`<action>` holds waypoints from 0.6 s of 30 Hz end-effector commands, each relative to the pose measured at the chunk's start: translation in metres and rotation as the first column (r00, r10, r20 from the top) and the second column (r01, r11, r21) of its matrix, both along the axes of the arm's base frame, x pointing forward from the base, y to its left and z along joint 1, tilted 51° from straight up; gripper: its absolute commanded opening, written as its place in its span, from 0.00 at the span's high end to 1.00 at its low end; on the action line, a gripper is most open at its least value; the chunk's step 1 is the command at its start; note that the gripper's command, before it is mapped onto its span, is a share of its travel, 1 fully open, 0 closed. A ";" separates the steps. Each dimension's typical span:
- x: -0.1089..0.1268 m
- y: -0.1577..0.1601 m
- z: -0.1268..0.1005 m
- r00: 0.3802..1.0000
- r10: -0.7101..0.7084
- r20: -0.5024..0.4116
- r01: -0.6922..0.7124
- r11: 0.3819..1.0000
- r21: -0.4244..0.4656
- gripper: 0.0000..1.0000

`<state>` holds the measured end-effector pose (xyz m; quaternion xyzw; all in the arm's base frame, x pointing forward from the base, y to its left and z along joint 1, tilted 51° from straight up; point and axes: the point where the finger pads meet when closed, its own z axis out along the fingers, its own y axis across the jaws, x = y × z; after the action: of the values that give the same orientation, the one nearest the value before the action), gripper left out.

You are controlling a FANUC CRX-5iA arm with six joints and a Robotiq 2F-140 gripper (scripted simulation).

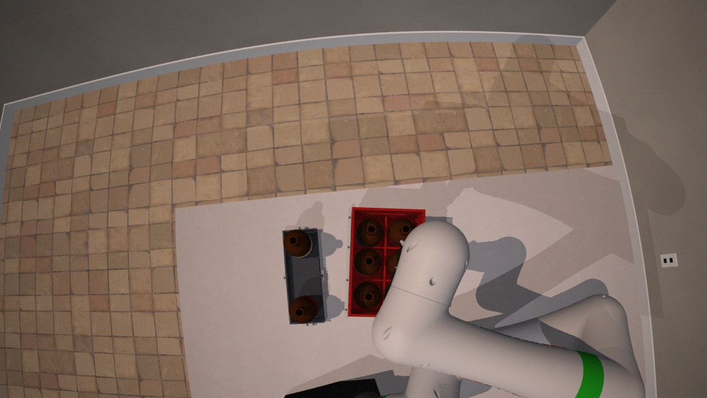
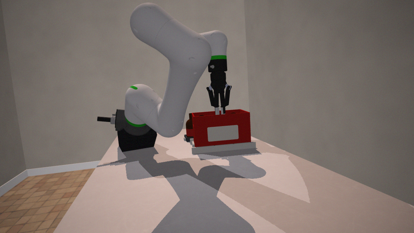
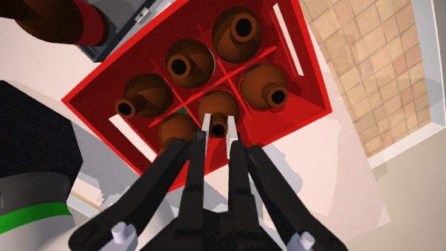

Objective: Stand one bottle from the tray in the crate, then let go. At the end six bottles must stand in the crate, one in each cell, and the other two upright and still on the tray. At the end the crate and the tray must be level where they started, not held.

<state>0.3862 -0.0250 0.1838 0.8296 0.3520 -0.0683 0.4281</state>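
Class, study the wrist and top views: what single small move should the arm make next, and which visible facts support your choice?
Probably open the gripper and let go. Its fingers clamp the neck of a bottle that already sits in a cell of the red crate; all six cells show a bottle, and two stand on the tray. Whether the held bottle rests on the floor cannot be seen.
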 end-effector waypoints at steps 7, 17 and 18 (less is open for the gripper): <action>0.000 0.000 0.000 1.000 0.000 0.000 0.000 1.000 0.000 1.00; 0.000 0.000 0.000 1.000 0.000 0.000 0.000 1.000 0.000 0.62; 0.000 0.000 0.000 1.000 0.000 0.000 0.000 1.000 0.000 0.62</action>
<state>0.3862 -0.0250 0.1838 0.8296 0.3520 -0.0683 0.4281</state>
